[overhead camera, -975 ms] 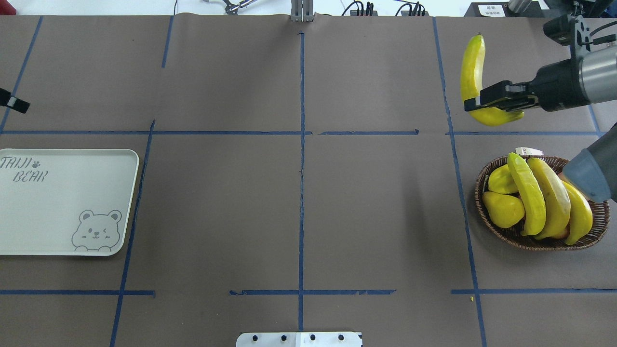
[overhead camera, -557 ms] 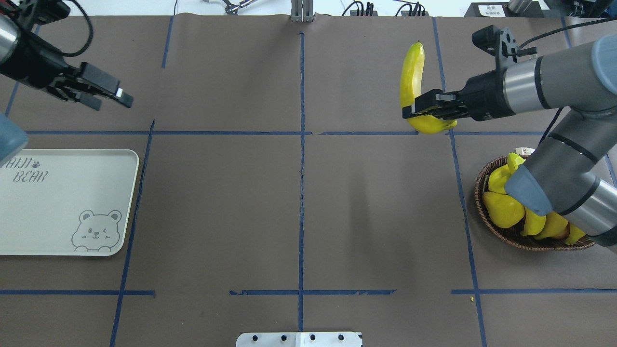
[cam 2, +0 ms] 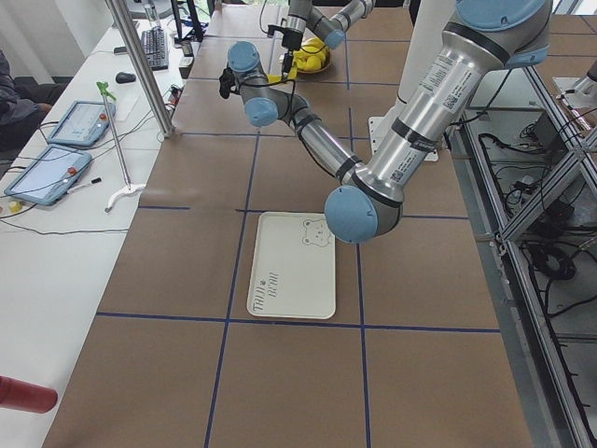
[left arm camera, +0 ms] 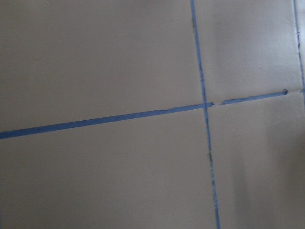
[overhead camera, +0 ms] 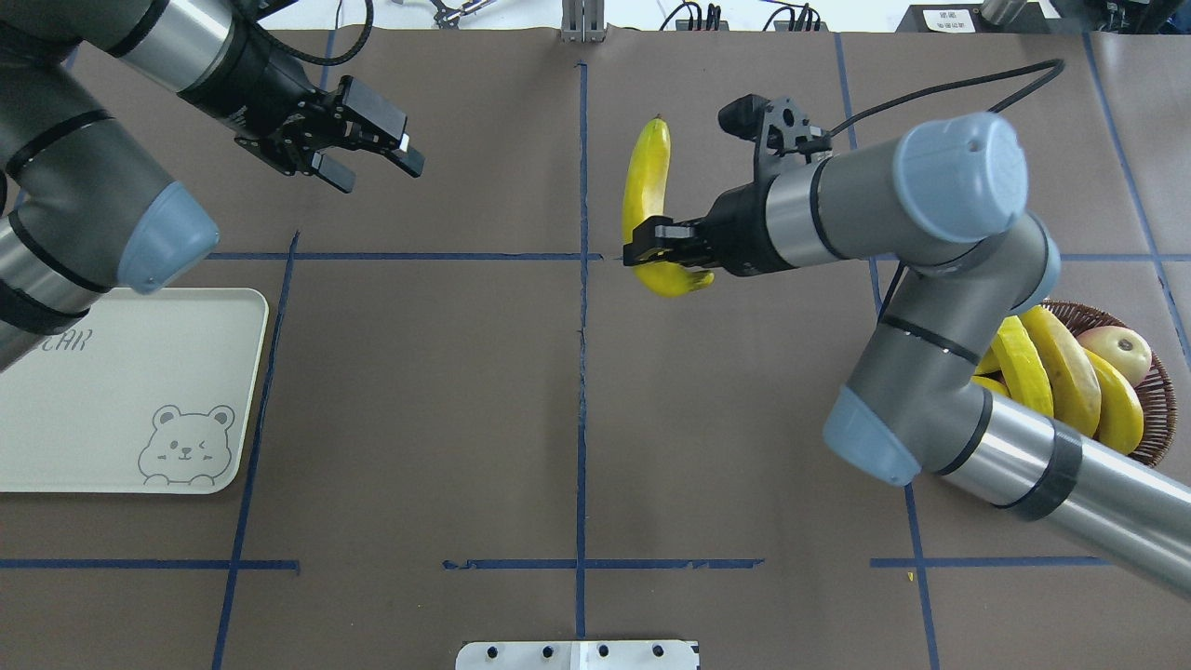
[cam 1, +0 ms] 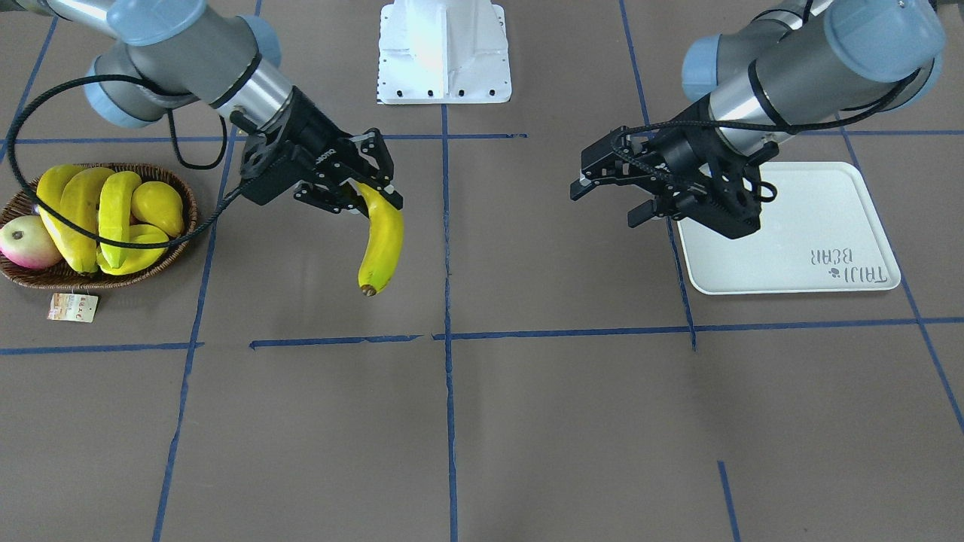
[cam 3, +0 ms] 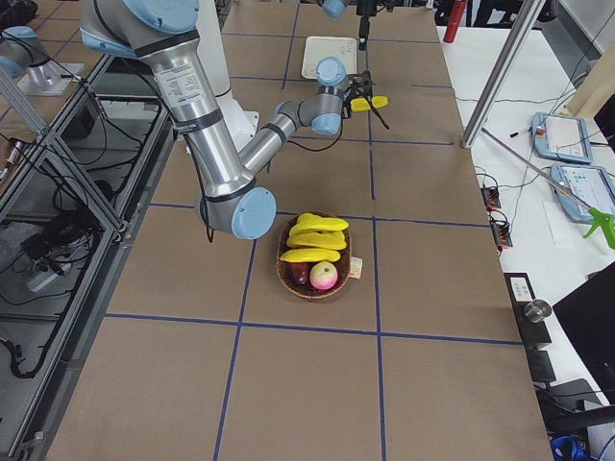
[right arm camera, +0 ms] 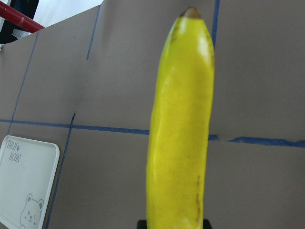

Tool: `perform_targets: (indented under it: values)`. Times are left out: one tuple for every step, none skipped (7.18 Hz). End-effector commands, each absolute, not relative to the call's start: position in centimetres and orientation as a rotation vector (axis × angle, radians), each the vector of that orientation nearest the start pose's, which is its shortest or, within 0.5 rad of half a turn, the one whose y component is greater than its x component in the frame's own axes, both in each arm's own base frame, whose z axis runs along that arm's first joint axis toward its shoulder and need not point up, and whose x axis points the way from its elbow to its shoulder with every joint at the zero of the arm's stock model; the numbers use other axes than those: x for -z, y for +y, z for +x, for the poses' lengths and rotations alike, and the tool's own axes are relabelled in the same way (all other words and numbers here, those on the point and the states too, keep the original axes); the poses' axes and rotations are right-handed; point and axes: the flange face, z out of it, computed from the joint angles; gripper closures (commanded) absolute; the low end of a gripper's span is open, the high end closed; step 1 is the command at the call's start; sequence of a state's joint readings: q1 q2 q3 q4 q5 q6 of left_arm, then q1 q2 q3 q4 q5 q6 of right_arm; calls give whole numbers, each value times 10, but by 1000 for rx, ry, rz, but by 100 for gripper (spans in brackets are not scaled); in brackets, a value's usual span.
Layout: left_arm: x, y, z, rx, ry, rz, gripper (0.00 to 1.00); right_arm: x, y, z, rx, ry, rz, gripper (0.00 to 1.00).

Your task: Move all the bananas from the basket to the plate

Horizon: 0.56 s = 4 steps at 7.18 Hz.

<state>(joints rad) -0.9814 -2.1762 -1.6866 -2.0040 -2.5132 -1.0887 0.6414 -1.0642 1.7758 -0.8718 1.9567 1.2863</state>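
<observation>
My right gripper (overhead camera: 651, 247) is shut on the lower end of a yellow banana (overhead camera: 645, 181), held above the table just right of the centre line. The banana (cam 1: 381, 241) hangs clear of the surface and fills the right wrist view (right arm camera: 181, 133). My left gripper (overhead camera: 377, 170) is open and empty, hovering left of centre (cam 1: 610, 202), apart from the banana. More bananas (cam 1: 83, 211) lie in the wicker basket (cam 1: 187, 226) at the robot's far right, partly hidden by my right arm in the overhead view. The off-white bear plate (overhead camera: 112, 409) lies at the left with nothing on it.
The basket also holds a red-yellow round fruit (cam 1: 26, 241) and a plump yellow pear-shaped fruit (cam 1: 158, 207). Its paper tag (cam 1: 73, 307) lies on the table beside it. The white robot base (cam 1: 444, 53) is at the table's edge. Blue tape lines grid the brown table.
My right gripper has carried the banana leftward from above the basket area to near the centre line. My left arm has swung in from the left edge toward the middle, still open.
</observation>
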Motion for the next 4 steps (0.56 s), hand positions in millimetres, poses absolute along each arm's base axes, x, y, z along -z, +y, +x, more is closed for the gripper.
perform_targets:
  values:
    - [-151, -568, 323, -88, 1342, 86, 0, -175, -405, -475, -42, -1411, 328, 97]
    - [-138, -562, 345, -76, 1340, 92, 1, -153, -393, -488, -40, -1438, 344, 97]
    - [-130, -556, 359, -65, 1339, 95, 1, -141, -388, -494, -51, -1451, 350, 97]
    - [-128, -549, 367, -82, 1348, 94, 1, -137, -389, -493, -61, -1459, 351, 97]
